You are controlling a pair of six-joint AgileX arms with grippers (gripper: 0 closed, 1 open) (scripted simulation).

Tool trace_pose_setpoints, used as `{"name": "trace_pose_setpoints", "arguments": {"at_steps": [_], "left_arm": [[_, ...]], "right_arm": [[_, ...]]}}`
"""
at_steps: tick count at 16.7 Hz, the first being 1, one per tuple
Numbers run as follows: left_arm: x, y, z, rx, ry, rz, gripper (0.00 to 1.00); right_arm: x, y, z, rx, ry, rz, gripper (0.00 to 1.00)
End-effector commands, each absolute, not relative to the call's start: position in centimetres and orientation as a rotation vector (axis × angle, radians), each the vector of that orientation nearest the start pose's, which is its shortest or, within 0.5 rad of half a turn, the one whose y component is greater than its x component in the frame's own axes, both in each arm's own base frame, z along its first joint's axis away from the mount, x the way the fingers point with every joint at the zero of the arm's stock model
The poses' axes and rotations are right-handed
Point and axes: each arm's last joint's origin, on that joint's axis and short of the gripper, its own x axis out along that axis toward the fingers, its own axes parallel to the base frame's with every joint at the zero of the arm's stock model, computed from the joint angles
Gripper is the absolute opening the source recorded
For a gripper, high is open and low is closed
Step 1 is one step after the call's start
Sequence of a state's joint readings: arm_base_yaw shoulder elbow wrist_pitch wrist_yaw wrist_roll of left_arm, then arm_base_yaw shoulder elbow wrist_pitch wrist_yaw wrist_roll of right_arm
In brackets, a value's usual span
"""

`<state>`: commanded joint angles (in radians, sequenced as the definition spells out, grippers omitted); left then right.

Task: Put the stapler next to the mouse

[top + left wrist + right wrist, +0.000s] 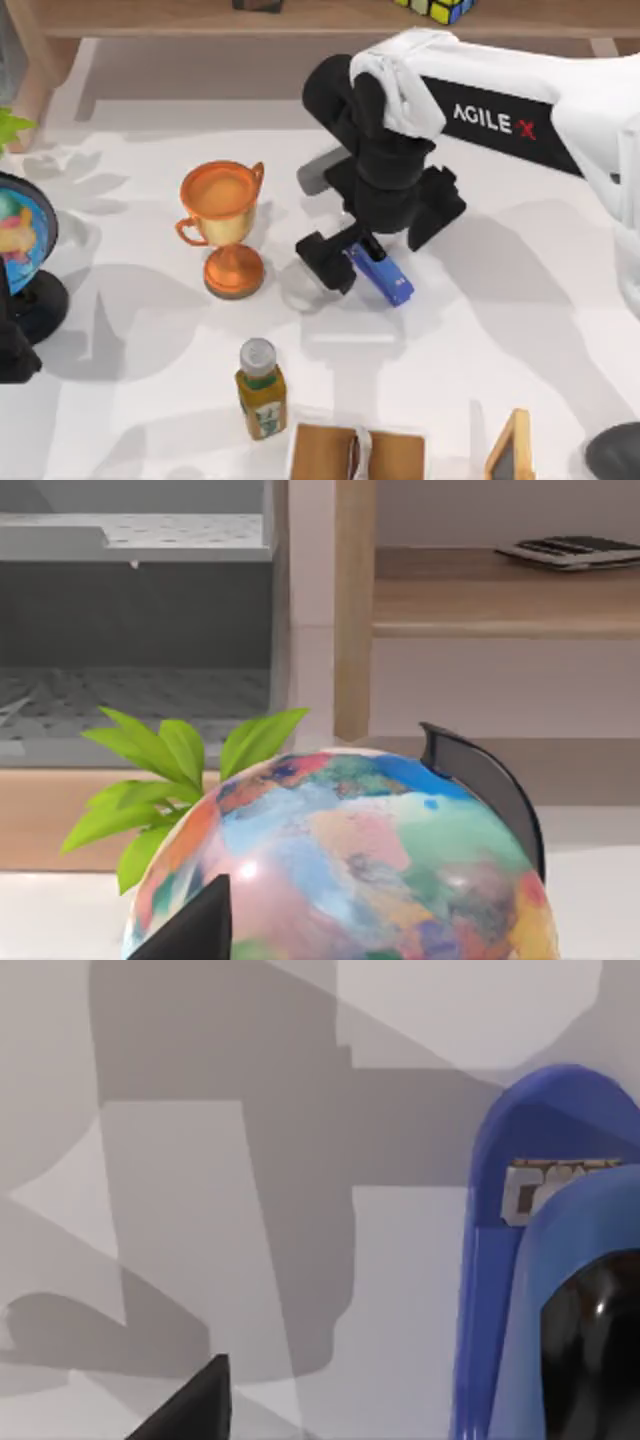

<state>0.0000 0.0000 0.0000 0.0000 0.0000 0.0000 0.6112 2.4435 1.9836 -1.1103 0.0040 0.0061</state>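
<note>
The right gripper [352,258] is seen low over the middle of the counter [520,300], at the black rear end of the stapler [386,277]. The stapler lies flat on the counter, its blue nose pointing toward the near right, just right of the orange trophy [224,225]. From above, 1 finger is seen on the trophy side of the stapler and the wrist covers the other side, so it cannot be told whether the jaws are closed on the stapler or merely set around it. In the right wrist view the blue body [540,1290] is seen close up and off to 1 edge, with bare counter beside it.

The mouse [618,452] is judged to be the dark rounded shape at the near right corner, well apart from the stapler. The left arm is parked at the far left by the globe [22,232].

The main risk is judged to be an off-centre grasp: held near its rear end, the stapler could pivot or slip out during the lift. The trophy could also be knocked if the arm swings left, and the mouse could be bumped on set-down.
</note>
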Motion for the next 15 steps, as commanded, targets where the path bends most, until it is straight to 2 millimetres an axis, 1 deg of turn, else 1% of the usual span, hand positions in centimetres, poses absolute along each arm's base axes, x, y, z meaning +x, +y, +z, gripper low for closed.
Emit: {"name": "trace_pose_setpoints", "arguments": {"at_steps": [4,15], "left_arm": [[10.57,-0.12,16.00,0.000,0.000,0.000,1.00],[10.57,-0.12,16.00,0.000,0.000,0.000,1.00]], "right_arm": [[38.50,27.70,11.37,-0.482,1.517,0.485,1.00],[38.50,27.70,11.37,-0.482,1.517,0.485,0.17]]}}
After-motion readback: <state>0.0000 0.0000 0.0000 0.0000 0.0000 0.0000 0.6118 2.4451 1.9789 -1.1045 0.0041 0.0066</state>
